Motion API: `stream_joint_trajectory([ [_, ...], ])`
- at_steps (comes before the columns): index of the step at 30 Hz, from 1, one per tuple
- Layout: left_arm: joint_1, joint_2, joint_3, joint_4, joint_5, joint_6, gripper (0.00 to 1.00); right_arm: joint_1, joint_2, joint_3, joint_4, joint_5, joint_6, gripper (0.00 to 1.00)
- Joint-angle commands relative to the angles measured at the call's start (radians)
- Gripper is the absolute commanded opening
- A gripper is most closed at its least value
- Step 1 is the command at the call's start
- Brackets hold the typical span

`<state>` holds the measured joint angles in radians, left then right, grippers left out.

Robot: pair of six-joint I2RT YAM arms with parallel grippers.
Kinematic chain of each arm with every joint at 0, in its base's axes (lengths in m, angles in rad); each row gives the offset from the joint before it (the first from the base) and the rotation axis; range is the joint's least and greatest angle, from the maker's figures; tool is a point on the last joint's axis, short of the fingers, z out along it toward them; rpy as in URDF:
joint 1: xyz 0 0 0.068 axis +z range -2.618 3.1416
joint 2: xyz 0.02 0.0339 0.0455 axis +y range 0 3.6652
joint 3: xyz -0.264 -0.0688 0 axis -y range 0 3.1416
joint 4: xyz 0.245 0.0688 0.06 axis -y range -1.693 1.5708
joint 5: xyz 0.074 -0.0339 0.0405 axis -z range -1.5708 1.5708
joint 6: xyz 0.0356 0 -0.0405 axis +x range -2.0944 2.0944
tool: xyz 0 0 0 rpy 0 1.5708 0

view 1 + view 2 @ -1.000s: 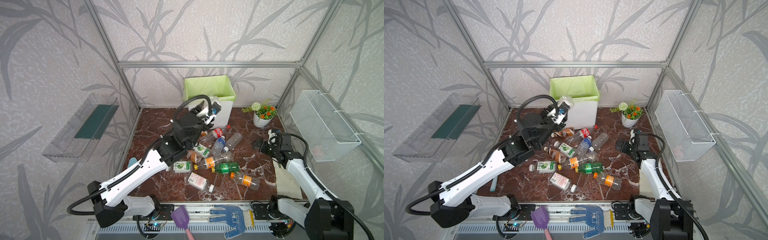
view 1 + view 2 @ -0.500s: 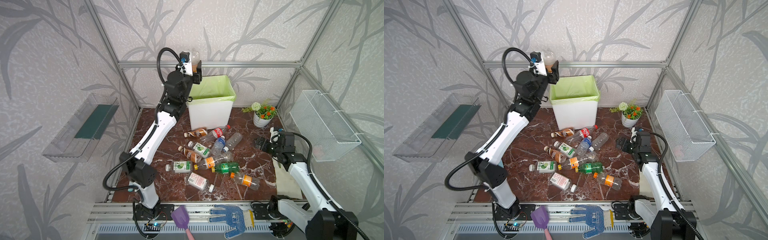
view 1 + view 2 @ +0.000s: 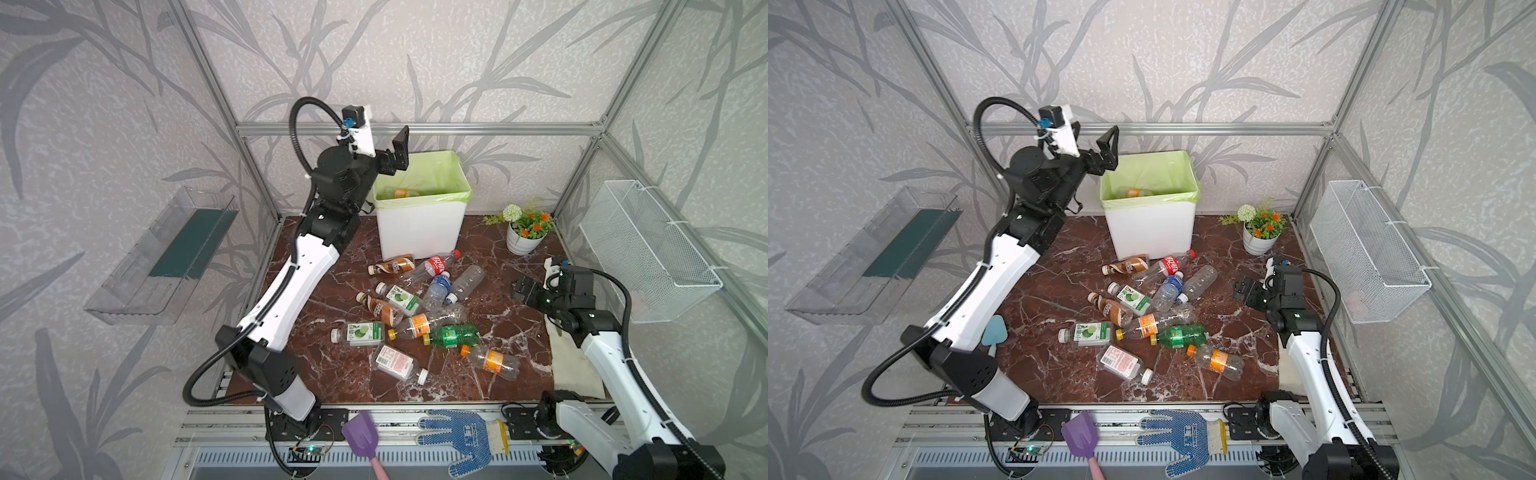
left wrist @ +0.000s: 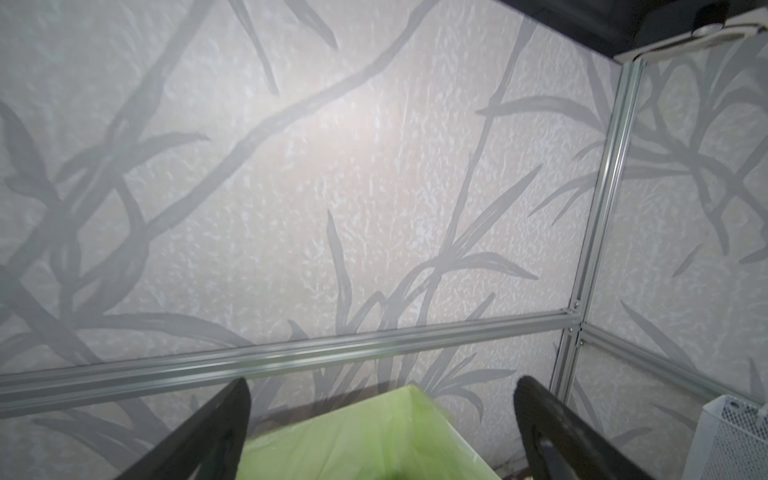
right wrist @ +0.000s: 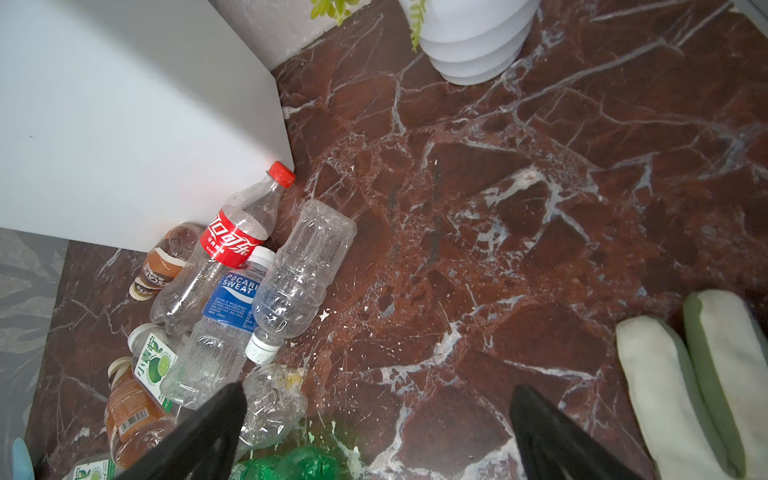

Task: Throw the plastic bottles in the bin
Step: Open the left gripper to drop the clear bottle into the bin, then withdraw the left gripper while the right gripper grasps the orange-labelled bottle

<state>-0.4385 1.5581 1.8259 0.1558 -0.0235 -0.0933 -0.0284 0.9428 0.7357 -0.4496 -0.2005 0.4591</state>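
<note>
The left gripper hangs high over the bin, above the rim's 10 o'clock corner in both top views; its jaws stand spread wide and hold nothing. In the left wrist view the two dark fingers sit far apart, with only the green liner and the patterned wall between them; they touch neither rim nor liner.

The bin stands at 12 o'clock on the tabletop, close to the back wall; an orange-labelled bottle lies inside it, low against the liner. The plastic bottles lie on their sides in a loose heap at the middle of the tabletop, running from just in front of the bin toward 6 o'clock. The cola bottle rests with its red cap near the bin's lower corner; the blue-labelled bottle lies just beside it, touching; the green bottle lies toward 5 o'clock of the heap.

The right gripper sits low at 3 o'clock of the heap, over bare marble; its jaws are spread wide and empty. In the right wrist view bare tabletop fills the gap between its fingers; one fingertip overlaps a crumpled clear bottle there, but the top views show the gripper apart from every bottle. The flower pot stands at 1 o'clock, well apart from the right gripper.
</note>
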Motion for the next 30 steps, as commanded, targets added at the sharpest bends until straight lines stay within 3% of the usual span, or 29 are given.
stream_joint_trajectory([
  [1, 0.000, -0.043, -0.154, 0.015, -0.029, 0.015, 0.99, 0.022, -0.041, 0.016, -0.090, 0.035, 0.103, 0.99],
  [7, 0.003, -0.181, -0.423, 0.007, -0.127, 0.012, 0.99, 0.120, -0.124, -0.009, -0.223, 0.092, 0.368, 0.99],
  [13, 0.006, -0.264, -0.598, -0.018, -0.190, 0.017, 0.99, 0.190, -0.163, -0.011, -0.417, 0.001, 0.699, 0.99],
  [16, 0.010, -0.300, -0.670, -0.006, -0.214, 0.015, 0.99, 0.232, -0.178, 0.010, -0.491, 0.006, 0.798, 0.99],
  [21, 0.014, -0.342, -0.743, -0.007, -0.249, 0.019, 0.99, 0.328, -0.174, 0.069, -0.601, 0.022, 0.923, 0.99],
  [25, 0.019, -0.358, -0.773, -0.015, -0.261, 0.016, 0.99, 0.470, -0.165, 0.064, -0.650, 0.059, 1.061, 0.99],
  [30, 0.020, -0.369, -0.797, -0.020, -0.265, 0.006, 0.99, 0.592, -0.171, 0.011, -0.622, 0.091, 1.206, 0.99],
])
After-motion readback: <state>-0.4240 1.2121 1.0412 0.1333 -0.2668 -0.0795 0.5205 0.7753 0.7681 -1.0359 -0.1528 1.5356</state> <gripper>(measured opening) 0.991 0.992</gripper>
